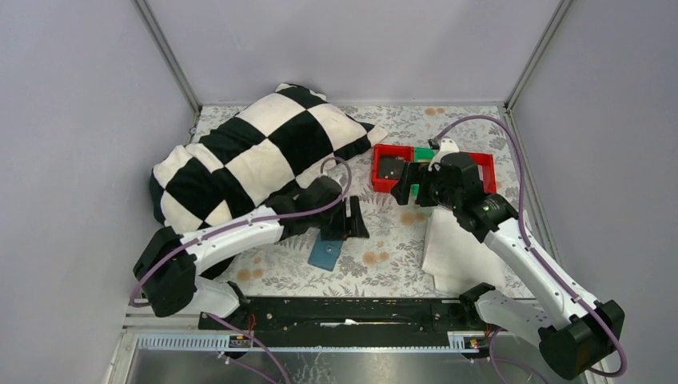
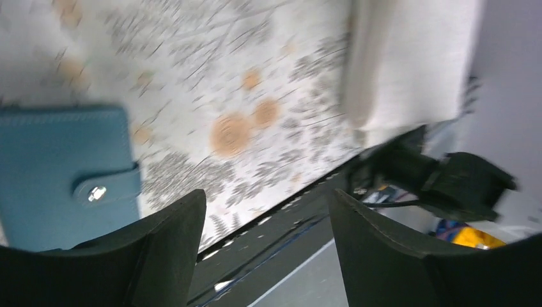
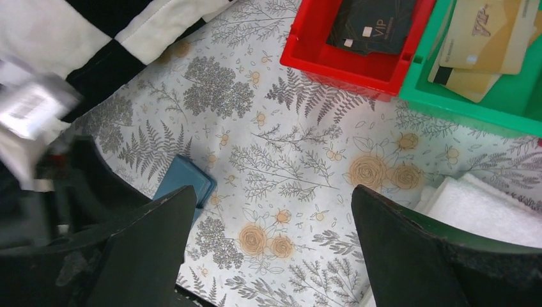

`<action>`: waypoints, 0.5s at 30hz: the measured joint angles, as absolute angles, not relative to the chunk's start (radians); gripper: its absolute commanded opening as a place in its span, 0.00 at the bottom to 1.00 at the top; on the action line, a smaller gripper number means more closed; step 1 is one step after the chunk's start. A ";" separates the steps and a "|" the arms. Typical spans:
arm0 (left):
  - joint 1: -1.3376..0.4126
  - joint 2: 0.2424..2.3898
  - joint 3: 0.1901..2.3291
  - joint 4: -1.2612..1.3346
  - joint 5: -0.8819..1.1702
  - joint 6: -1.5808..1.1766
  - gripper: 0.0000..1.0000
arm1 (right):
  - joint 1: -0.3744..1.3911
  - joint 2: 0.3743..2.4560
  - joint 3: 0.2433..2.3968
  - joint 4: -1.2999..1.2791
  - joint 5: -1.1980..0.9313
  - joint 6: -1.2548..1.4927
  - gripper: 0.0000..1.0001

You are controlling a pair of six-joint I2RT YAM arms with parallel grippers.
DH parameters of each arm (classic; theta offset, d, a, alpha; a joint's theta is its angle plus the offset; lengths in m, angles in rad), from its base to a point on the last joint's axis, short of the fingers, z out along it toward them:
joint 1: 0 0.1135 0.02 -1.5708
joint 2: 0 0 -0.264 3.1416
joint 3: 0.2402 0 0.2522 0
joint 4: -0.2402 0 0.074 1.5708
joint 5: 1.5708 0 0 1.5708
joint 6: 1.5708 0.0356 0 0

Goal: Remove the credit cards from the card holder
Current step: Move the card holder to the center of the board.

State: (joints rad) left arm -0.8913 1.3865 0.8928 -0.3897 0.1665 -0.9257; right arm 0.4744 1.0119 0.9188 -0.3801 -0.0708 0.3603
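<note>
Left wrist: card holder (image 2: 61,166) outside spread jaws

One card holder (image 1: 325,254), three bins (image 1: 376,170), one pillow (image 1: 264,152)

Floral table (image 1: 384,260): pillow (image 1: 264,152), card holder (image 1: 325,254), red bin (image 3: 345,67), green bin (image 3: 473,109), towel (image 1: 456,252).

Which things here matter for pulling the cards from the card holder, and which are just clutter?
Job:
- card holder, closed
- dark card in red bin
- gold cards in green bin

Lying about:
- checkered pillow
- white cloth
</note>
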 measured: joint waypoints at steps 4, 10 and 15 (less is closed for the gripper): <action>-0.834 1.348 0.991 -0.386 0.211 -0.857 0.79 | 0.475 1.014 0.919 -0.412 -0.038 0.407 1.00; -0.621 1.250 0.923 -0.451 0.215 -0.796 0.79 | 0.655 1.160 0.970 -0.520 0.083 0.513 1.00; -0.526 1.246 0.779 -0.526 0.205 -0.762 0.80 | 0.874 1.262 0.968 -0.515 0.113 0.597 1.00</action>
State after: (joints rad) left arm -0.5262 1.2461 0.7788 -0.5259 0.2047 -0.7620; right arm 0.8742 1.2617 0.9680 -0.5148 0.1135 0.5968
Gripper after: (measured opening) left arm 0.798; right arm 0.994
